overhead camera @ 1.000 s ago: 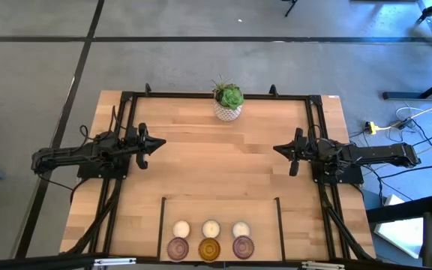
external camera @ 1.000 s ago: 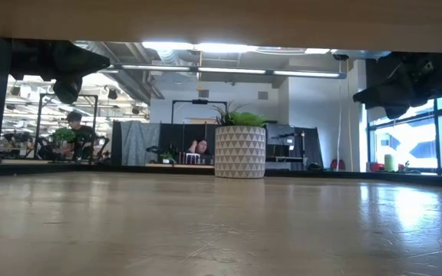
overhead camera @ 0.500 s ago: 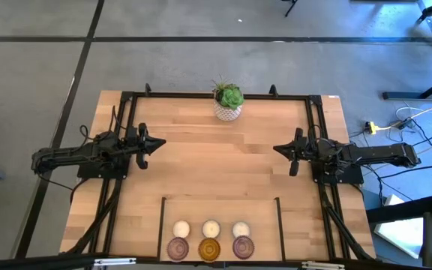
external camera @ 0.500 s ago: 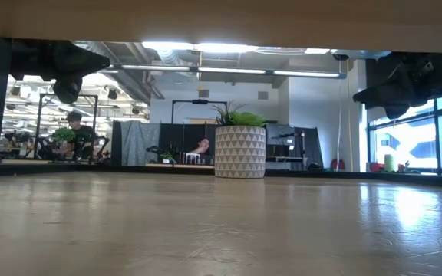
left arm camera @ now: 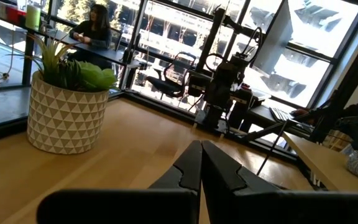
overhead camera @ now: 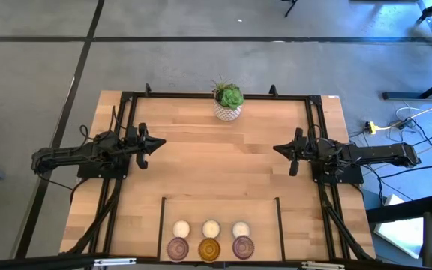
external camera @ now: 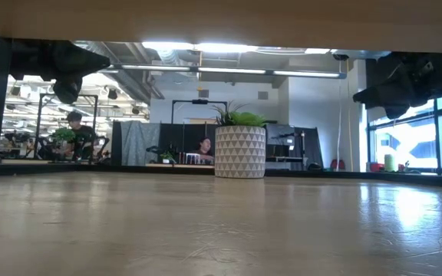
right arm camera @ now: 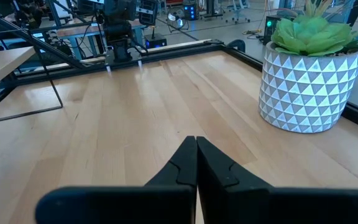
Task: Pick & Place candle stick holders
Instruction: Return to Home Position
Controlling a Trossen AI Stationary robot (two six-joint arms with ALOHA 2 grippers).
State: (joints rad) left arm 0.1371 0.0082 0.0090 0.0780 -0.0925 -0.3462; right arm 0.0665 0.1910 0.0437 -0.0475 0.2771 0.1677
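Note:
Six small round candle stick holders stand in two rows at the table's near edge: three cream-white ones [overhead camera: 211,228] behind, and in front two purplish-pink ones [overhead camera: 178,248] [overhead camera: 243,247] with an amber one [overhead camera: 210,249] between them. My left gripper [overhead camera: 160,143] is shut and empty, above the table's left middle; its shut fingers show in the left wrist view [left arm camera: 201,163]. My right gripper [overhead camera: 277,149] is shut and empty, above the right middle; its shut fingers show in the right wrist view [right arm camera: 196,158]. Both are far from the holders.
A green plant in a white patterned pot [overhead camera: 228,103] stands at the table's far middle edge. A dark frame [overhead camera: 220,199] runs around the holders and along the table's sides. Bare wood [overhead camera: 220,161] lies between the two grippers. People sit in the room beyond the table.

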